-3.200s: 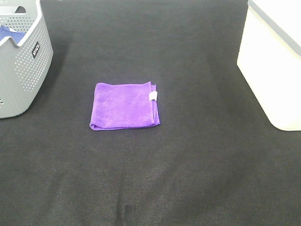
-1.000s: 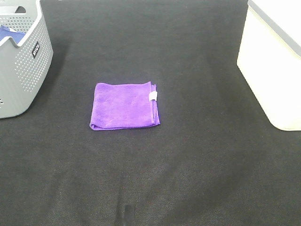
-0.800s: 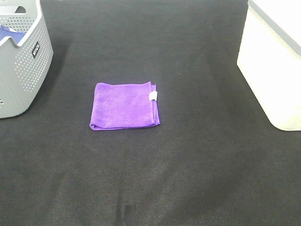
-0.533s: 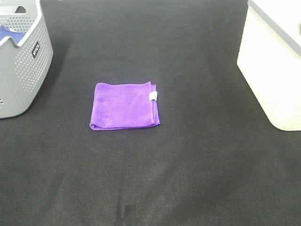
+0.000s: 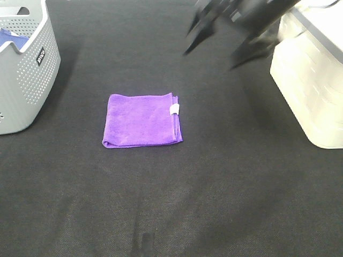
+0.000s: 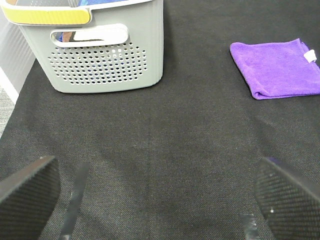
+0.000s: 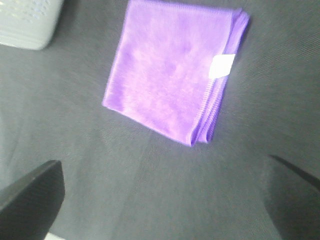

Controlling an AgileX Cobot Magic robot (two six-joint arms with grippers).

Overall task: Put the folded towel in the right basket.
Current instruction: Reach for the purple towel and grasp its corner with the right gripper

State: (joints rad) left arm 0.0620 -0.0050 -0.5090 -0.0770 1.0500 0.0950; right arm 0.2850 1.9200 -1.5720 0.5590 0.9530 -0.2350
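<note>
The folded purple towel (image 5: 142, 120) with a small white tag lies flat on the black table, left of centre. The white right basket (image 5: 311, 80) stands at the right edge. My right gripper (image 5: 209, 60) is blurred, open and empty, up above the table between the towel and the white basket. The right wrist view looks down on the towel (image 7: 175, 85) past the spread fingers (image 7: 30, 200). My left gripper (image 6: 155, 200) is open and empty, high above the table and well short of the towel (image 6: 277, 67); it does not show in the high view.
A grey perforated basket (image 5: 24, 69) with blue cloth inside stands at the far left; it also shows in the left wrist view (image 6: 105, 60), and its corner in the right wrist view (image 7: 25, 20).
My right arm has swung into the high view at the top right, moving fast. The towel and both baskets have not moved.
</note>
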